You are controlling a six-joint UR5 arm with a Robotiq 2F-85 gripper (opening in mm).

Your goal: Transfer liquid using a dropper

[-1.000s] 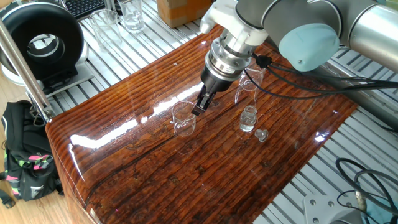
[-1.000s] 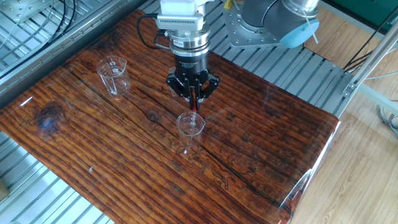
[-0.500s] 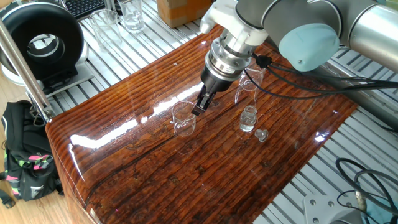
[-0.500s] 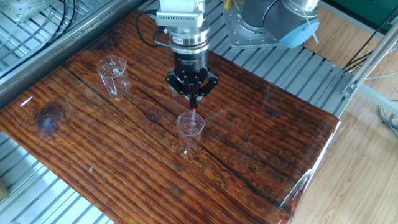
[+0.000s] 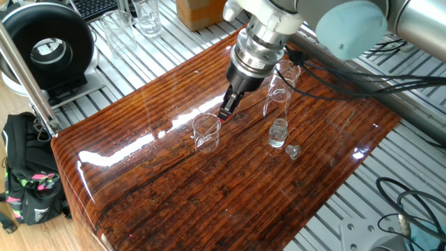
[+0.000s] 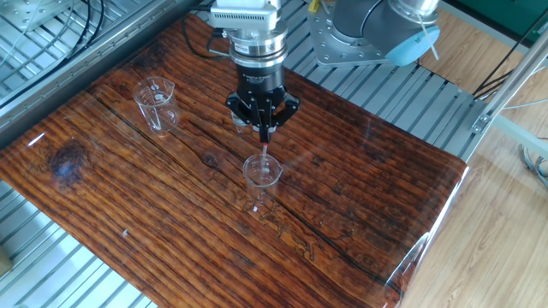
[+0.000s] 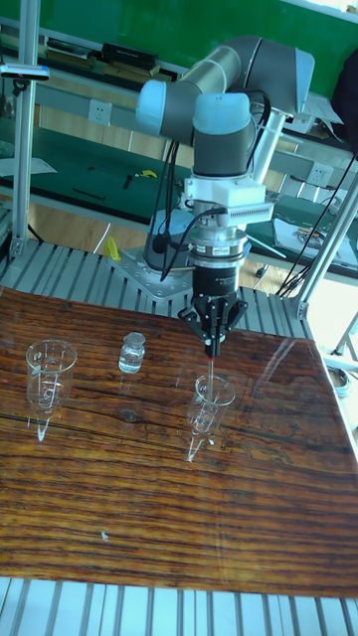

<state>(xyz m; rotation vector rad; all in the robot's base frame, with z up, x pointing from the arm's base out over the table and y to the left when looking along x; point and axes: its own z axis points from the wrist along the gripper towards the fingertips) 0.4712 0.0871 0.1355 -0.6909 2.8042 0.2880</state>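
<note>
My gripper (image 6: 264, 130) (image 5: 228, 111) (image 7: 212, 345) hangs straight above a small clear beaker (image 6: 262, 174) (image 5: 206, 132) (image 7: 211, 399) near the middle of the wooden board. It is shut on the dropper (image 6: 265, 147) at the red bulb, which shows between the fingers. The thin clear tube (image 7: 211, 371) points down to the beaker's mouth. I cannot make out the liquid in the tube or in the beaker. A second, taller glass vessel (image 6: 156, 103) (image 5: 277, 96) (image 7: 49, 370) stands apart to one side.
A small glass bottle (image 5: 278, 132) (image 7: 132, 353) stands by the tall vessel, with a glass stopper (image 5: 293, 150) lying beside it. The glossy wooden board (image 6: 360, 205) rests on a slatted metal table. The robot's base (image 6: 351, 38) is bolted at the far edge.
The gripper has risen with the dropper, drawing the tube upward, its tip still in the mouth of the small beaker. The glassware has not moved.
</note>
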